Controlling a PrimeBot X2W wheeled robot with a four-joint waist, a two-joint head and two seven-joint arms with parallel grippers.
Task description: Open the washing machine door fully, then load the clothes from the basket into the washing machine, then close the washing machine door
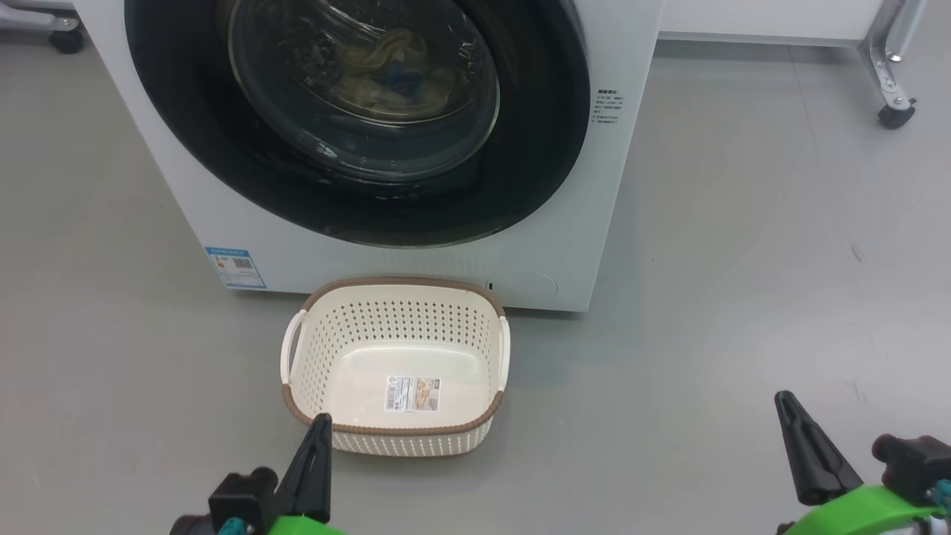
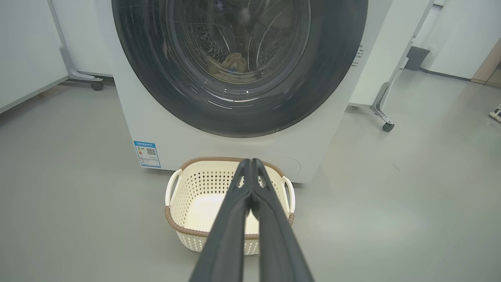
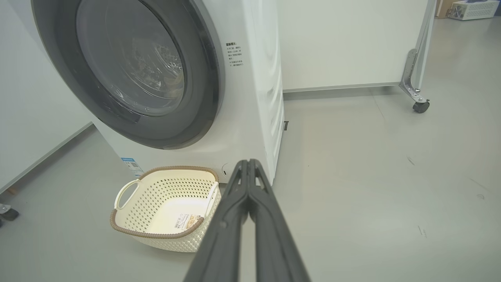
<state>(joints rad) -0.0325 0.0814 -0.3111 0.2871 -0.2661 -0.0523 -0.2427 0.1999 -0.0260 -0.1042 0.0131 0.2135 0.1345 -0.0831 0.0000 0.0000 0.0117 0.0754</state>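
The jaws on both arms are pressed shut, and nothing is held. The clothes [image 1: 386, 63] are seen behind the shut washing machine door [image 1: 535, 148]. The empty basket [image 1: 401, 283] is set on the floor [image 1: 743, 297] just near it. A snug door fit should be checked.

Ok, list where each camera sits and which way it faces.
Head view: high, looking down at closed washing machine door and empty basket; both shut jaws below.
Left wrist view: low, square to door; left jaws across basket.
Right wrist view: low, oblique from right; right jaws.
All share door, basket.
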